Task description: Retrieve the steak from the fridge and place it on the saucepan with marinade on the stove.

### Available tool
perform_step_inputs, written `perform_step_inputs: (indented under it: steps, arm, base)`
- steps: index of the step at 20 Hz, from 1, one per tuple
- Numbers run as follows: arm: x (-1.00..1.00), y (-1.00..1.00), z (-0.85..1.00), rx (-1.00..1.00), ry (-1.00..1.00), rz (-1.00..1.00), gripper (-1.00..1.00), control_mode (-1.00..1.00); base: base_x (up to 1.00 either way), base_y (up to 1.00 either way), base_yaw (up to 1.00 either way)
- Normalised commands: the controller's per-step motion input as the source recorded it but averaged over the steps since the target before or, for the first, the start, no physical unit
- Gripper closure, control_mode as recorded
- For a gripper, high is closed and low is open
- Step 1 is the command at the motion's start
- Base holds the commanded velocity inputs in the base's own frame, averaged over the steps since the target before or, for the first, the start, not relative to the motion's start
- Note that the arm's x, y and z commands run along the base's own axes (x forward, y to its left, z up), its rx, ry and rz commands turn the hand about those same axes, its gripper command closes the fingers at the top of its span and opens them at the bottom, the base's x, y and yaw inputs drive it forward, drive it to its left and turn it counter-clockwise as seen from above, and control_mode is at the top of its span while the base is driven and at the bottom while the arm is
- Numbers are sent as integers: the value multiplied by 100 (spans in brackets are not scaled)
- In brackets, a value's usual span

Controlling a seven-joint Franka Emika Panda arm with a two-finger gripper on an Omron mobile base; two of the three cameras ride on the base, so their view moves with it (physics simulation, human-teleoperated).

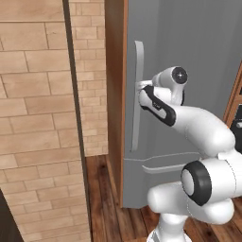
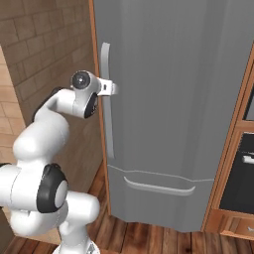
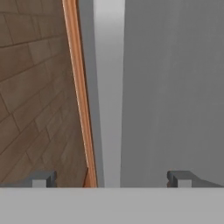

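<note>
The tool [image 3: 111,178] stands fully open and grips nothing, its two dark fingertips [image 3: 42,178] set on either side of the handle [image 3: 108,96], the long pale vertical bar on the fridge [image 2: 178,99]. The fridge door is closed. A wood-brown side panel [image 1: 115,94] borders the door, with a brick wall [image 1: 33,118] beyond and wooden floor [image 1: 106,208] below.

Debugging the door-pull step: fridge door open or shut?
Shut. The fridge door sits flush, no interior showing; the open gripper straddles its handle.
</note>
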Motion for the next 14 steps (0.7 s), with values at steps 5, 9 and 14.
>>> perform_step_inputs:
  steps: [5, 9, 14]
  arm:
    - [37, 4, -3, 0, 1, 0, -100, -100]
    - [29, 5, -10, 0, 1, 0, -100, -100]
    - [30, 4, -11, 0, 1, 0, -100, -100]
  base:
    - [0, 0, 0]
    - [0, 0, 0]
    - [0, 0, 0]
